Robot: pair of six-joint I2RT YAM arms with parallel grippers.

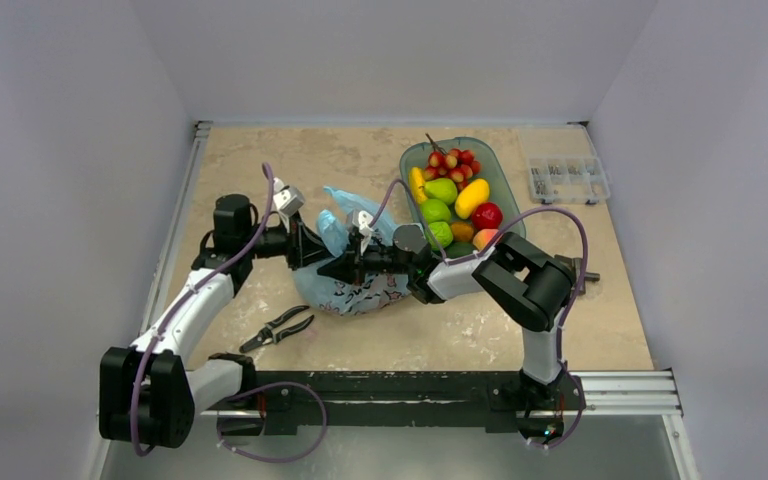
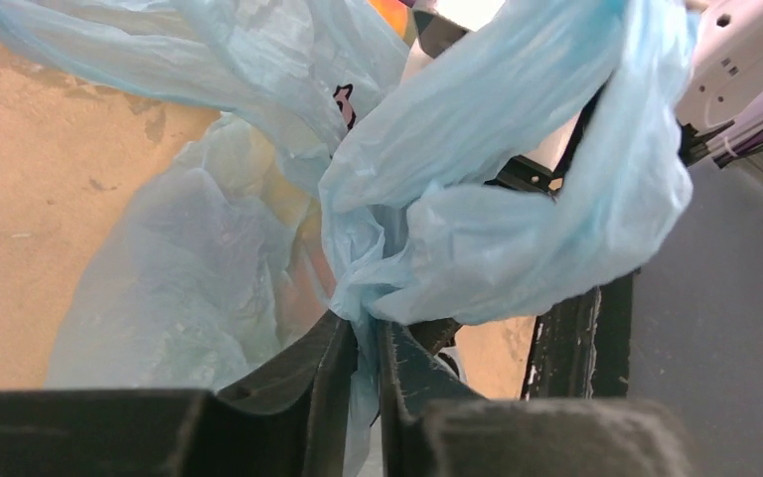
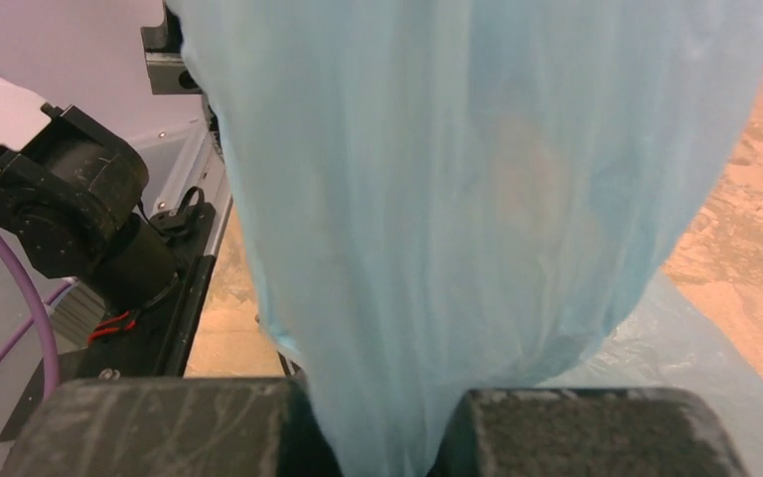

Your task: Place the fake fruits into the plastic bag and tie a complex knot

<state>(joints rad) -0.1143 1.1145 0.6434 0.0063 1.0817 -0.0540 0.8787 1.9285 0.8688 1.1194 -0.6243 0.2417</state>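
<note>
**Plastic bag.** The plastic bag (image 1: 360, 293) lies on the surface (image 1: 260, 180) between the two arms, just left of the teal oval dish (image 1: 505, 180). Its printed body rests on the surface. Its pale blue upper film is drawn up into bunched bands above the body. In the left wrist view a yellowish shape shows through the film (image 2: 189, 278); what it is cannot be determined.

**Left claw.** The left claw (image 1: 312, 248) is at the left side of the bag. In the wrist view it (image 2: 366, 333) is clenched on a gathered strand of the blue film, which fans out above the fingers into a wide looped band.

**Right claw.** The right claw (image 1: 345, 268) is over the bag, close beside the left claw. In the wrist view it (image 3: 387, 437) grasps a broad sheet of the bag (image 3: 457, 199), which fills the gap between its fingers.

**Fake fruits.** The fake fruits (image 1: 455, 200) are heaped in the teal dish: red cherries, a banana, green apples, a lemon, a red apple, an orange and a peach.

**Other items.** Pliers (image 1: 278, 327) lie on the surface near the bag. A clear compartment box (image 1: 566, 180) sits right of the dish.
</note>
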